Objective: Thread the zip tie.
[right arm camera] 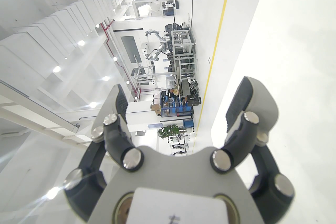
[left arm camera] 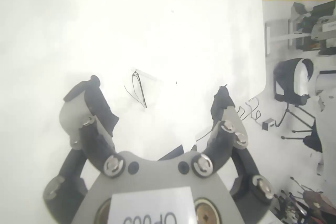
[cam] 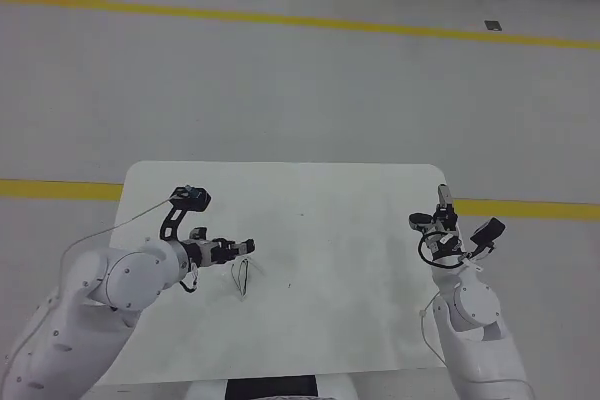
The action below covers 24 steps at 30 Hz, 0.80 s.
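A thin black zip tie (left arm camera: pixel 139 91) lies looped on the smooth white tabletop (left arm camera: pixel 157 12), its strands indistinct. The left tool (left arm camera: pixel 158 86) and right tool (right arm camera: pixel 181 91) gape empty.

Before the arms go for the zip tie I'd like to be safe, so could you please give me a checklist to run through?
1. Jaws of left gripper open, empty: ok.
2. Jaws of right gripper open, empty: ok.
3. The zip ties lie loose on the table, just ahead of the left gripper: ok.
4. The right gripper faces the ties: not ok, it faces the room.
5. Tie head and tail told apart: cannot tell.
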Available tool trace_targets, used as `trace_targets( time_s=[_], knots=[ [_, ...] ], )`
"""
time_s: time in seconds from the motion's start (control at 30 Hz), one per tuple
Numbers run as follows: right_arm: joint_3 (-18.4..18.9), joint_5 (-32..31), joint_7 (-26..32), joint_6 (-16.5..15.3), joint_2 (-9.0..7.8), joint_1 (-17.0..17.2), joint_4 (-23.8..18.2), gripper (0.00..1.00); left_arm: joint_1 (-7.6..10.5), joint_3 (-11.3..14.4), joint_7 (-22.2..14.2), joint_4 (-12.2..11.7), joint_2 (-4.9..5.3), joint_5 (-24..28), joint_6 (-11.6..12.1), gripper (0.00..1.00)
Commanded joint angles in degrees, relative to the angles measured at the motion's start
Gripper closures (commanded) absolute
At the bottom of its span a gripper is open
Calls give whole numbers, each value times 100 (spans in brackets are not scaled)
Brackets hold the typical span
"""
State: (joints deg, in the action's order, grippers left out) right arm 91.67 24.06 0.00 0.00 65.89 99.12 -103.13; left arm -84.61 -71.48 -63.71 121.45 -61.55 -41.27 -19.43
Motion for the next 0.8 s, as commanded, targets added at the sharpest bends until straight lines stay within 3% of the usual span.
trace_targets(
  time_s=[0.0,0.2,0.3,0.33,0.37,0.77],
  knots=[
    [0,0,0,0,0,0,0,0,290,203,-345,-87,-30,-134,-5,0],
    [0,0,0,0,0,0,0,0,813,788,-906,-474,-201,-711,-5,0],
    [0,0,0,0,0,0,0,0,1008,1084,-1312,-833,-364,-1087,-5,0],
    [0,0,0,0,0,0,0,0,1032,1190,-1447,-948,-453,-1147,-5,0],
    [0,0,0,0,0,0,0,0,1039,1224,-1491,-974,-474,-1187,-5,0],
    [0,0,0,0,0,0,0,0,1039,1224,-1491,-974,-474,-1187,-5,0]
  ],
)
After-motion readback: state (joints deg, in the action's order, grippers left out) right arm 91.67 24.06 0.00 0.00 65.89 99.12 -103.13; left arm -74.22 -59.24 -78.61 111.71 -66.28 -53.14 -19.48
